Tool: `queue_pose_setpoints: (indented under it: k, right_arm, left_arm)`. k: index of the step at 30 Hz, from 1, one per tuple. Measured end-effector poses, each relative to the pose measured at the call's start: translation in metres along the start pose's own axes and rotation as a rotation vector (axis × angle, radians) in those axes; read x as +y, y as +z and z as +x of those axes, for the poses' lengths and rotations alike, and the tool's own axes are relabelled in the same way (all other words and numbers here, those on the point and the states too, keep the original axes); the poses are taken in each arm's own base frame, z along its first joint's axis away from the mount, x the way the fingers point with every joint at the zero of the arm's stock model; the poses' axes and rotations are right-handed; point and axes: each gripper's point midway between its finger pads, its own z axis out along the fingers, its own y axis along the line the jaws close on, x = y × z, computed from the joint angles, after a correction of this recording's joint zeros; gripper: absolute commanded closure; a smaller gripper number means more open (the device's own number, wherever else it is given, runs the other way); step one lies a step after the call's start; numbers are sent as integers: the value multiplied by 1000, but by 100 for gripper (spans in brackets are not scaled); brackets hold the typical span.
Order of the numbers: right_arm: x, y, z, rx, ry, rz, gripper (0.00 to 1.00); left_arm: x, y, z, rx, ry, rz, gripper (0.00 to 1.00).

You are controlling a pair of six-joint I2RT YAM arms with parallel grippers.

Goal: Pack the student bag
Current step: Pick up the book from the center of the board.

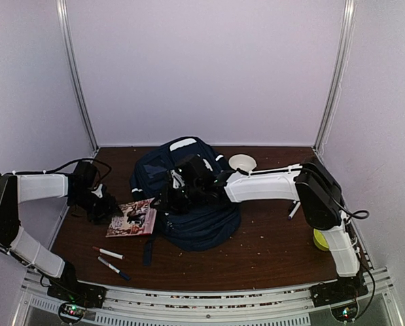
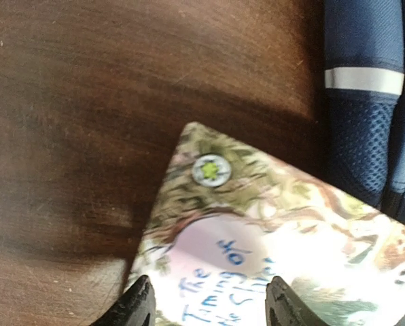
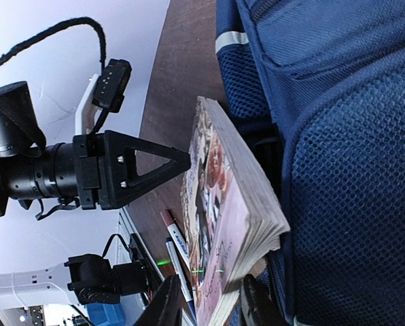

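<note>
The student bag lies in the middle of the table, navy with a white stripe. It also shows in the right wrist view and the left wrist view. A thick paperback book lies against the bag's left side. My right gripper reaches across the bag, open, with its jaws either side of the book's near edge. A thin gap shows beside one finger. My left gripper is open over the book's far corner and holds nothing.
Two markers lie on the table in front of the book. A white round object sits behind the bag, and a pen and a yellow object lie at the right. White walls enclose the table.
</note>
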Motion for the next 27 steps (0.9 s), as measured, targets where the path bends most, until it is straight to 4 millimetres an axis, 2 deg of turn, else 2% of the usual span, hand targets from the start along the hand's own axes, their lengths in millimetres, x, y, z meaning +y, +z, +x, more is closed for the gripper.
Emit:
queue_pose_setpoints:
  k: [6, 12, 19, 27]
  right_arm:
    - [-21, 17, 6, 22, 37, 18, 61]
    - [-20, 20, 8, 25, 32, 14, 52]
    - [-20, 14, 16, 37, 29, 24, 43]
    - [-21, 18, 36, 77, 33, 45, 39]
  left_arm:
    - [-5, 2, -1, -5, 2, 34, 44]
    - [-5, 6, 3, 0, 3, 44, 44]
    - [-4, 6, 4, -2, 5, 45, 44]
    - [-3, 9, 4, -3, 5, 46, 44]
